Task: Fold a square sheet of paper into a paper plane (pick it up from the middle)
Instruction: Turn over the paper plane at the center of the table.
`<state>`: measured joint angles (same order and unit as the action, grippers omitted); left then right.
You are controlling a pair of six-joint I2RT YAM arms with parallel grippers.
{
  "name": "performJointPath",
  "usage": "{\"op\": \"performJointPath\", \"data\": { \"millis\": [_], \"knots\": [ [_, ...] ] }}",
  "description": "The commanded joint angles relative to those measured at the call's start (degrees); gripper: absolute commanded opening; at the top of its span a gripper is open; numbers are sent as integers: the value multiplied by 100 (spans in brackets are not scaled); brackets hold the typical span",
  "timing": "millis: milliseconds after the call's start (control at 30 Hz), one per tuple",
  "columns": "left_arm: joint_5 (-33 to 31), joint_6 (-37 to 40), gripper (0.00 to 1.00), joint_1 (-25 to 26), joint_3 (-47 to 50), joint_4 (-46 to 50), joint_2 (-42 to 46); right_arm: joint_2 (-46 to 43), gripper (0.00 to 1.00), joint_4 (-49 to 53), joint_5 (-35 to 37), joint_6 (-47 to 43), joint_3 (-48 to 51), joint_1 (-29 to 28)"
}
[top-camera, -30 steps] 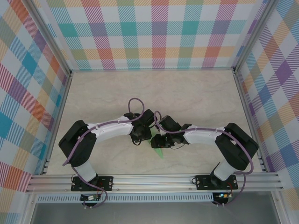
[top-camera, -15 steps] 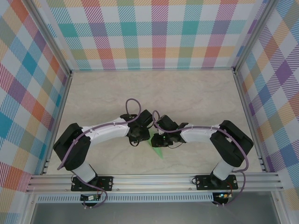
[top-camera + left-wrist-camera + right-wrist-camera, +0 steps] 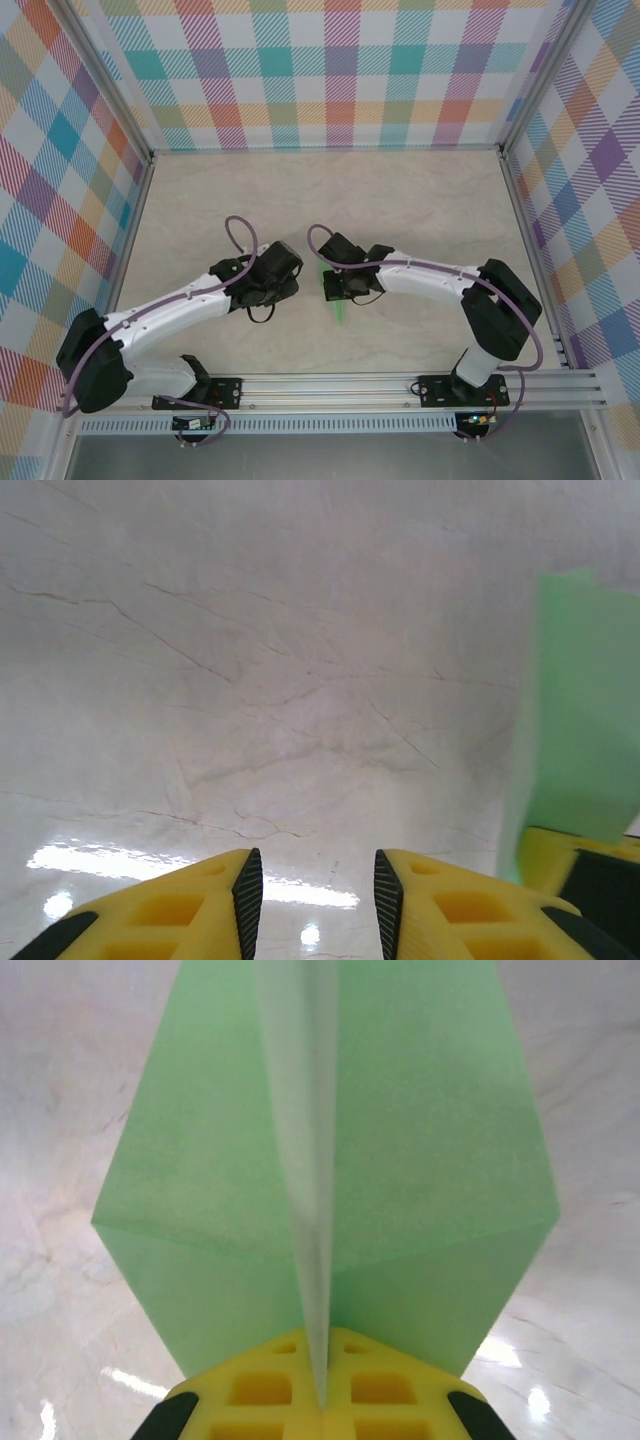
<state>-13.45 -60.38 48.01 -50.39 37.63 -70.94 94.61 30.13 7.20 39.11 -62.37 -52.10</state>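
The paper plane (image 3: 420, 1160) is a light green folded sheet with two wings spreading from a centre crease. My right gripper (image 3: 322, 1400) is shut on that crease, the fold pinched between its yellow fingers. From above, the paper plane (image 3: 340, 308) pokes out below the right gripper (image 3: 335, 287) near the middle of the table. My left gripper (image 3: 292, 278) stands a little to its left, apart from the paper. In the left wrist view the left gripper (image 3: 318, 880) is open over bare table, with the paper plane (image 3: 585, 710) at the right edge.
The pale marble-patterned table (image 3: 400, 200) is walled by checked panels on three sides. An aluminium rail (image 3: 330, 385) runs along the near edge by the arm bases. A yellow finger of the right gripper (image 3: 585, 865) shows low on the right in the left wrist view.
The right gripper has closed on the paper's centre crease and shifted slightly away from the bases. The left arm has pulled back to the left, away from the paper.
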Motion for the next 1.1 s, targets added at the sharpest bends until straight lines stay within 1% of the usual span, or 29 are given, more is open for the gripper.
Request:
{"op": "performJointPath", "data": {
  "millis": [0,167,300,433,833,900,967,1033,1067],
  "knots": [
    [-310,-235,37,-122,285,247,300,361,5,1070,826,255,-409,-19],
    [-342,-332,38,-261,523,322,604,1002,6,1476,1079,274,-1101,-8],
    [-294,-369,38,-332,650,300,802,1404,8,1522,1000,267,-1490,-2],
    [-290,-368,39,-371,731,298,923,1608,9,1363,847,279,-1548,32],
    [-184,-396,40,-423,884,190,978,2038,15,1299,704,386,-1571,86],
    [-164,-396,40,-435,883,175,968,2070,18,1287,689,417,-1559,85],
    [-154,-396,40,-435,890,158,973,2095,23,1253,665,448,-1534,86],
    [-142,-387,40,-447,900,148,968,2158,24,1288,651,461,-1558,86],
    [-125,-393,40,-449,894,148,972,2204,27,1331,656,498,-1569,86]
  ]
}}
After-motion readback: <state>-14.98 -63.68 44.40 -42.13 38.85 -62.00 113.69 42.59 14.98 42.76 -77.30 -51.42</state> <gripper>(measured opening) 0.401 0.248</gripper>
